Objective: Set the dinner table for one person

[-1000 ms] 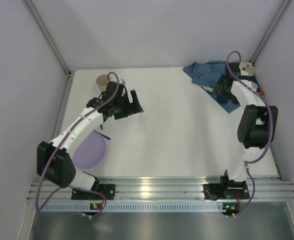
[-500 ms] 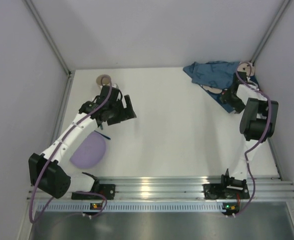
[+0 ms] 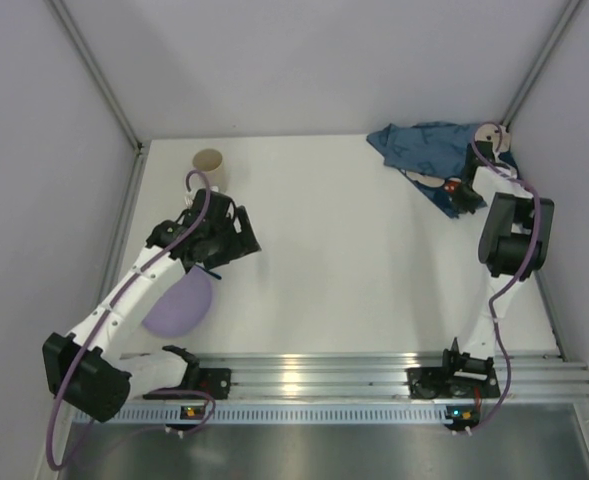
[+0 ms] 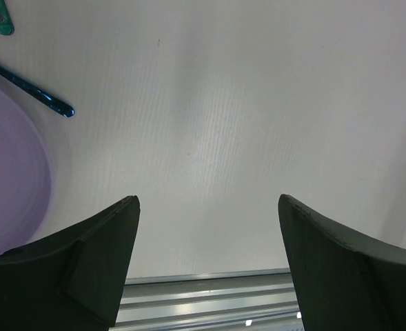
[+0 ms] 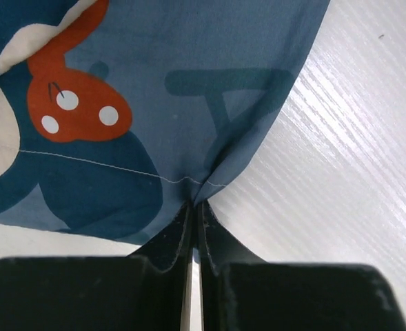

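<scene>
Pinching blue mat [image 5: 120,172] edge with right fingers [image 5: 192,214], clenched, 1 o'clock on white bench [image 3: 354,270] under arms. My left fingers [image 3: 236,240] released, holding nothing. I think barely begun: mat crumpled, plate [image 3: 179,305] 8 o'clock, cup [image 3: 208,162] 11 o'clock, nothing laid.

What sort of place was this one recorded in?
Probably a lab robot cell, not a dining room: a plain white tabletop boxed in by bare grey panels, with the left arm and right arm bolted to an aluminium rail along its near edge.
</scene>
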### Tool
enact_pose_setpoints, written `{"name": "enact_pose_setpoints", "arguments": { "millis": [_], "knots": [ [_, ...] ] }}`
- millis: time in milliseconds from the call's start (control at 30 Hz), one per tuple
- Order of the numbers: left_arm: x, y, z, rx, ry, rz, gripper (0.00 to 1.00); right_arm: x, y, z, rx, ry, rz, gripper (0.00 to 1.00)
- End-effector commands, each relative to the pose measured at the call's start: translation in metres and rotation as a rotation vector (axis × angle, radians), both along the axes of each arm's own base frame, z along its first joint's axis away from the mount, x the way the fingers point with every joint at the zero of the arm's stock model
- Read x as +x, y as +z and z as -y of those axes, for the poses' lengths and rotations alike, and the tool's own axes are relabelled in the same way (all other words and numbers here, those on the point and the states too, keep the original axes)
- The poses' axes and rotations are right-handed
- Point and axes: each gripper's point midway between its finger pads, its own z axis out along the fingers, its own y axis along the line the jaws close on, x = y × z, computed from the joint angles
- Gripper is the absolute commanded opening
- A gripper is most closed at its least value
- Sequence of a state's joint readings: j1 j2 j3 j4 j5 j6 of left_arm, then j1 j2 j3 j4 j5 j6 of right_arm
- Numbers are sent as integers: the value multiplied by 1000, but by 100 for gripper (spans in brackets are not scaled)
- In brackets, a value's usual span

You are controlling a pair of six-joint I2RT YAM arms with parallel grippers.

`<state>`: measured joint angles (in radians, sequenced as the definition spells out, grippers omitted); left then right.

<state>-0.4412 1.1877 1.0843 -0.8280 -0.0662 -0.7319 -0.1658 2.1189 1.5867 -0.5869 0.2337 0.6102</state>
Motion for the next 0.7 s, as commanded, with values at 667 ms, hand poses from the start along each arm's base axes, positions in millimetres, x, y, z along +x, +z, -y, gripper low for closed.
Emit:
{"name": "enact_pose_setpoints", "arguments": {
  "millis": [667],
  "knots": [
    [45,-7,27,-12,-58,54,85,-94,116,-282,367,525,121,0]
  ]
}}
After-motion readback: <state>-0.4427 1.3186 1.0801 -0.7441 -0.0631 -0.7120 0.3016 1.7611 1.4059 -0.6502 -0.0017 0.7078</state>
